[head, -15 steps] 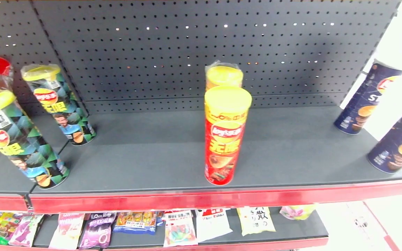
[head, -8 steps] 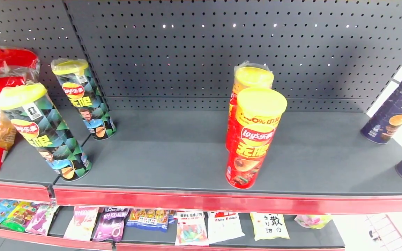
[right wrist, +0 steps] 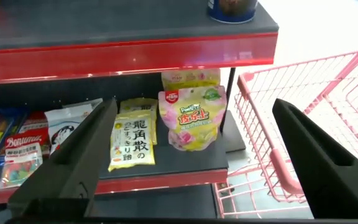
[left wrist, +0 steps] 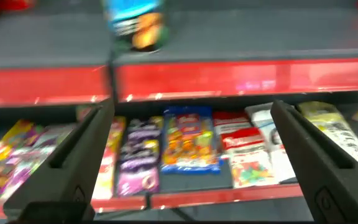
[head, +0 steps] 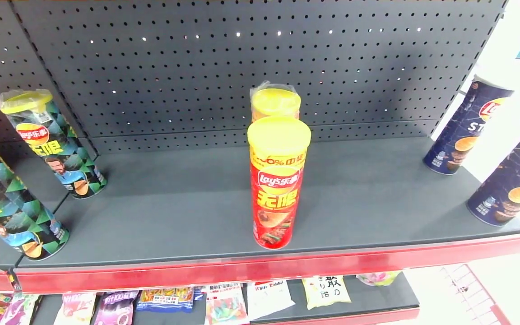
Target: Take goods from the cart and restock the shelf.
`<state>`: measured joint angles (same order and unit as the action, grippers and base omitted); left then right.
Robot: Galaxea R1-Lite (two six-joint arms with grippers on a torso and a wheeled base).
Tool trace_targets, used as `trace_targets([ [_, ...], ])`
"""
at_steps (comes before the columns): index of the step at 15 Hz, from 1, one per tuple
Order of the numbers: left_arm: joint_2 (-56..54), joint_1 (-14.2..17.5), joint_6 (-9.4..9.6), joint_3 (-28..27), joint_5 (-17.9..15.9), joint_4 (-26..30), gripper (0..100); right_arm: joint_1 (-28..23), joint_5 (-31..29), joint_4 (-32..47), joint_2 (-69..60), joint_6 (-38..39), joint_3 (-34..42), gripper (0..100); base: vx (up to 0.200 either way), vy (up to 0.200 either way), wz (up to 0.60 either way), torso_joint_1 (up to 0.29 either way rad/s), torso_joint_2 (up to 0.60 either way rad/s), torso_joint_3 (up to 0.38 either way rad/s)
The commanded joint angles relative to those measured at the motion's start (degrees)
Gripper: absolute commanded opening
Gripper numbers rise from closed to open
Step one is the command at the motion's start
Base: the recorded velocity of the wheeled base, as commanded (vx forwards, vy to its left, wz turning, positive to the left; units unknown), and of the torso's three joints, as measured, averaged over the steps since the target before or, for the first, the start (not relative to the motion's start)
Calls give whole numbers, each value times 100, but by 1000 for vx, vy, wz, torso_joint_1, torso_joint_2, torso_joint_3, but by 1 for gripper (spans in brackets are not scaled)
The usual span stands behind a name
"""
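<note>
While the left claw [left wrist: 191,165] and right claw [right wrist: 191,165] are held wide open and empty, fetching is judged in hand; goods must be grasped from the cart [head: 472,289], lower right of the head view, for the shelf [head: 188,203] mid-frame.

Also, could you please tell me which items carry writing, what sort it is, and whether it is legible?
Red can: logo, large yellow characters, a percentage line above; legible.
Green cans: logo, yellow characters; legible.
Blue cans: logo, white letters partly lost.
Pale yellow packet: black characters; legible.
Remaining lower-shelf packets: mostly too small or blurred.
</note>
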<state>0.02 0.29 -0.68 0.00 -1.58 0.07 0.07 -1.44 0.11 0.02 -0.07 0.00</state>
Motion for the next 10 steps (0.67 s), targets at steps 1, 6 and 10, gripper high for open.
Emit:
trace_targets([
  [1,-2,-3,-2,0,0,1,100,1,3,-2,-2,-1,0,100,0,0,0,0,0,0],
  [6,-2,-3,7,0,0,1,100,1,3,-2,-2,-1,0,100,0,0,0,0,0,0],
  [10,-2,-3,7,0,0,1,100,1,3,-2,-2,-1,0,100,-200,0,0,5,2,1],
])
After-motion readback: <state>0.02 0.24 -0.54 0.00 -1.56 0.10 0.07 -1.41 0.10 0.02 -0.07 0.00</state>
